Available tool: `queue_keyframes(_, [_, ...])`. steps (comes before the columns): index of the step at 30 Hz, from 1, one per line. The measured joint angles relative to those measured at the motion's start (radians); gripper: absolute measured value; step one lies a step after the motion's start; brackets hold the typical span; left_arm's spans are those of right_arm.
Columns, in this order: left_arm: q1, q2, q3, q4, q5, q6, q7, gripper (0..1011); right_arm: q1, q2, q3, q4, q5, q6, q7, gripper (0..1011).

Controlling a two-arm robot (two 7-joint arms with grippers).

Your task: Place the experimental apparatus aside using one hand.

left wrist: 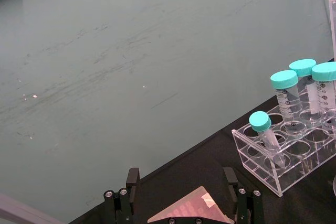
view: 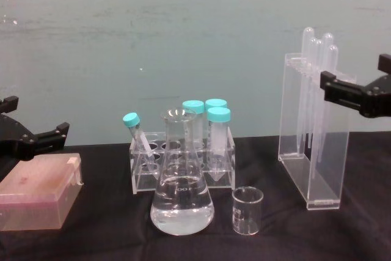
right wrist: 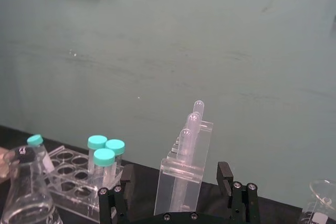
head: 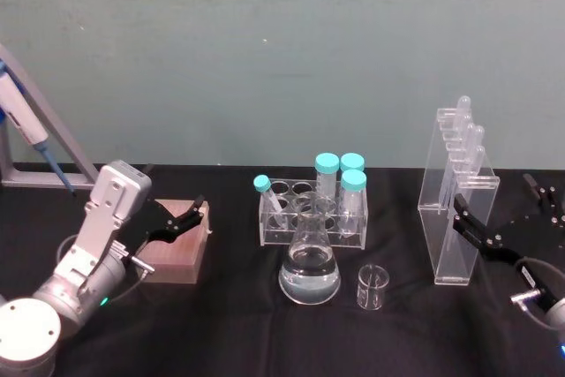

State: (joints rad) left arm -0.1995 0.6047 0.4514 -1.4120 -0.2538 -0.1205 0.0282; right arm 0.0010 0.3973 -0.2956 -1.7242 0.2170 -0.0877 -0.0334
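The experimental apparatus stands on the black table. A tall acrylic stand point(head: 455, 209) with plastic pipettes is at the right, a conical flask point(head: 310, 267) of clear liquid sits in the middle, and a small glass beaker point(head: 372, 287) is just right of the flask. My right gripper point(head: 508, 214) hovers open beside the stand's right side, one finger close to its edge, holding nothing. The chest view has this gripper point(view: 354, 73) level with the stand's point(view: 313, 145) upper half. From the right wrist, the stand point(right wrist: 184, 177) lies ahead between the fingers. My left gripper point(head: 177, 214) is open at the far left.
A clear rack point(head: 309, 209) with several teal-capped tubes stands right behind the flask. A pink box point(head: 177, 249) lies under the left gripper. A blue and white pipettor point(head: 26, 130) leans on a frame at the far left. Bare black cloth lies in front of the glassware.
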Motion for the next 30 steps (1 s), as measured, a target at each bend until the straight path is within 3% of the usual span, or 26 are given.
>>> queue_keyframes(6, [0.0, 0.0, 0.0, 0.0, 0.0, 0.0, 0.0, 1000, 0.012, -0.044, 0.006, 0.019, -0.001, -0.011, -0.01, 1000])
queue_keyframes(15, [0.0, 0.0, 0.0, 0.0, 0.0, 0.0, 0.0, 1000, 0.047, -0.124, 0.007, 0.073, -0.041, -0.035, -0.039, 1000])
queue_keyframes(30, [0.0, 0.0, 0.0, 0.0, 0.0, 0.0, 0.0, 1000, 0.091, -0.219, 0.028, 0.139, -0.096, -0.012, -0.081, 1000])
